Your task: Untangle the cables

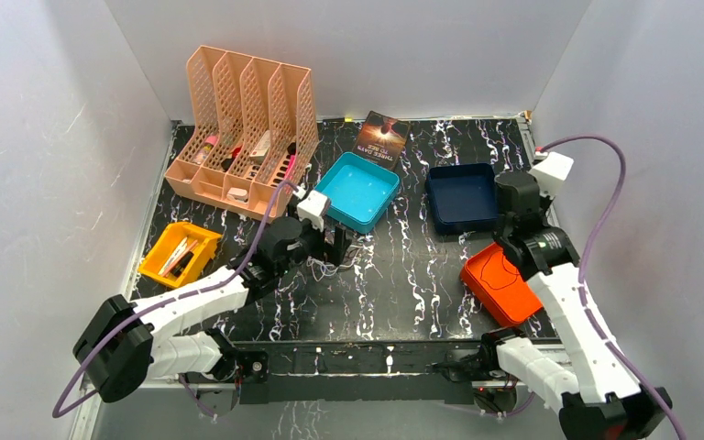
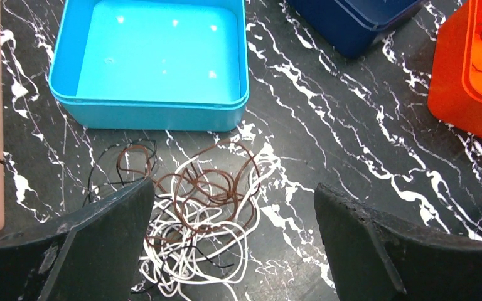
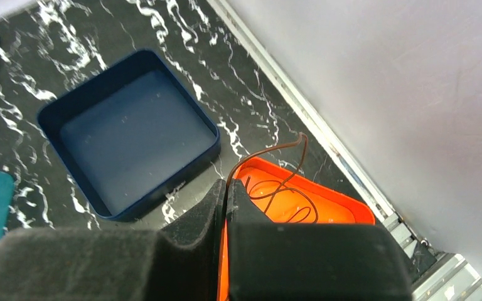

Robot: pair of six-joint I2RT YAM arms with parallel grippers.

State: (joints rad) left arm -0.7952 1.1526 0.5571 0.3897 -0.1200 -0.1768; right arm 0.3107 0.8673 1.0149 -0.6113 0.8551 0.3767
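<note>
plain pale grey walls on three sides: back wall, left wall, right wall. bench is black marble-print with white veins, slightly glossy. metal rail runs along its right edge at the wall foot. light soft, even.

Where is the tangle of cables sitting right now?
In the left wrist view the cable tangle lies on the table just below the light blue tray, between the open fingers of the left gripper.
</note>
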